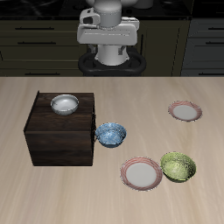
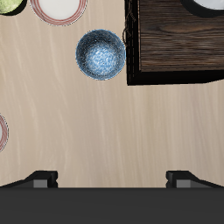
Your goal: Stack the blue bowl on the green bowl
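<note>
Blue bowl [image 1: 111,134]: mid-bench, touching the dark cabinet [image 1: 61,131]. Likely light, rigid, glazed and slippery; take by the rim. Green bowl [image 1: 178,166]: near the front edge, beside a plate [image 1: 141,173]. Gripper [image 2: 111,179]: high above, fingers spread wide, empty.

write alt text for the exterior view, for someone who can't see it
A blue bowl sits on a wooden table against a dark wooden box, apart from a green bowl nearer the front edge beside a pink-rimmed plate. A white bowl rests atop the box, a second plate lies farther back, and the robot arm stands behind.
</note>
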